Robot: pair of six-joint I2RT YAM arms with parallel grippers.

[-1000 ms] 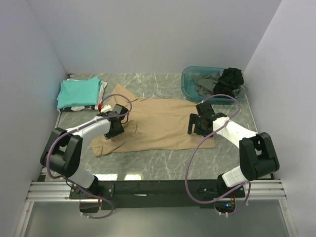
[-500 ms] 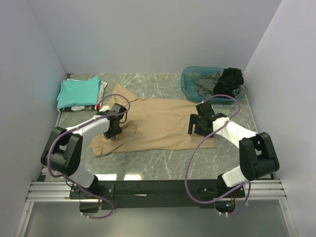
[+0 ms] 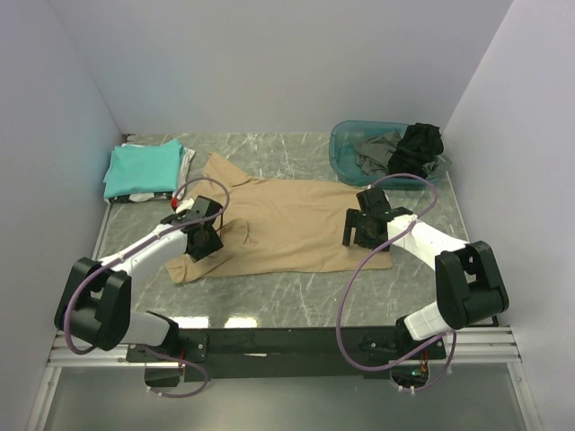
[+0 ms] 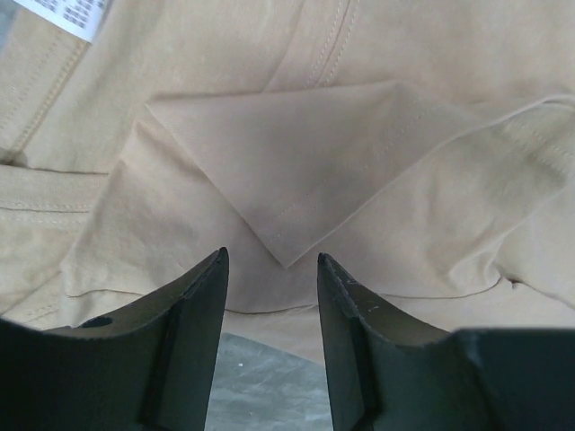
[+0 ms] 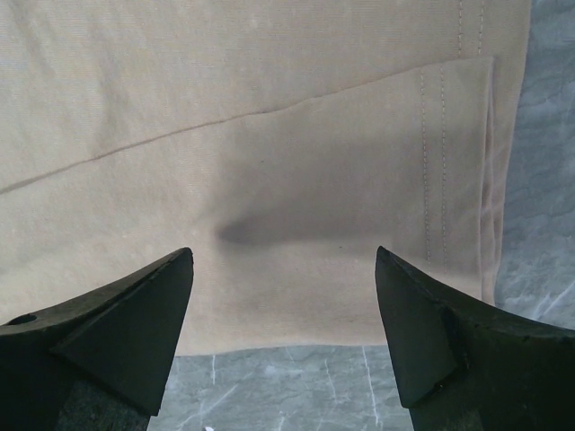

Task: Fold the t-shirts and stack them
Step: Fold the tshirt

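Observation:
The tan t-shirt (image 3: 287, 224) lies spread across the middle of the table, partly folded. Its near sleeve is folded in as a triangle (image 4: 296, 171), and the white neck label (image 4: 76, 13) shows at the top left of the left wrist view. My left gripper (image 3: 205, 241) is open and empty, just above the shirt's near left edge (image 4: 269, 260). My right gripper (image 3: 358, 232) is open wide and empty over the shirt's near right hem (image 5: 284, 256). A folded teal t-shirt (image 3: 142, 166) lies on white cloth (image 3: 144, 195) at the far left.
A clear teal bin (image 3: 346, 151) at the far right holds dark grey (image 3: 377, 153) and black (image 3: 420, 142) garments. Grey walls close in the left, back and right. Bare marble table (image 3: 296, 287) runs along the near side.
My left arm has drawn back toward the near left, and its gripper now sits lower on the shirt's near edge. The right arm has barely moved.

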